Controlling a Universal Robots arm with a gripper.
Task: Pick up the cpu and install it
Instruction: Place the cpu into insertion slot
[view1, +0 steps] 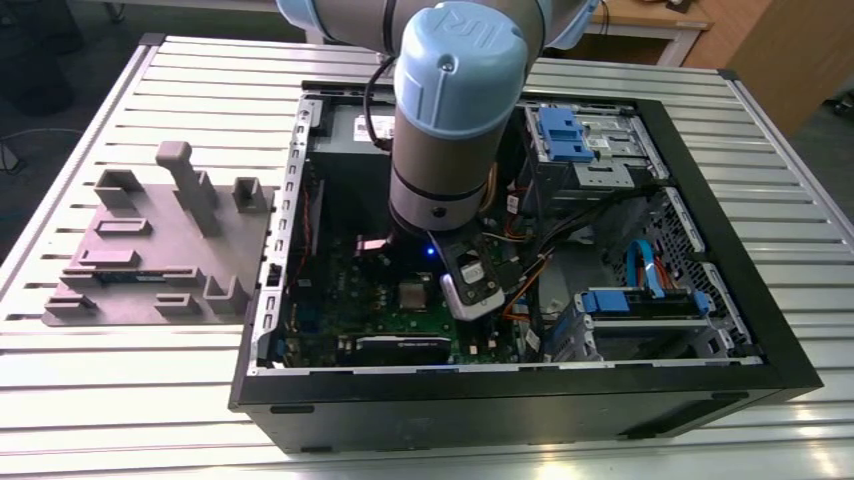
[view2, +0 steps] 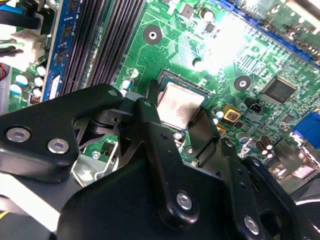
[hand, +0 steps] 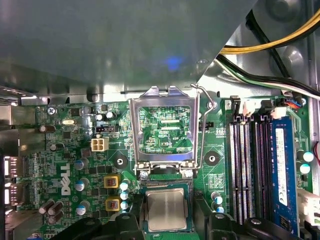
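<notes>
The cpu is a small square chip with a silvery top, lying flat in its socket on the green motherboard. My gripper hangs right over it, one black finger on each side of the chip. In the first wrist view the cpu shows a thin strip of socket rim between its edges and the fingers, so the gripper stands open. The silver load frame is swung up beside the socket. In the exterior view the cpu sits below the arm.
The motherboard lies inside an open black computer case on a slatted table. Memory slots and a blue memory stick run beside the socket. Loose cables cross near them. A grey fixture plate stands at the exterior view's left.
</notes>
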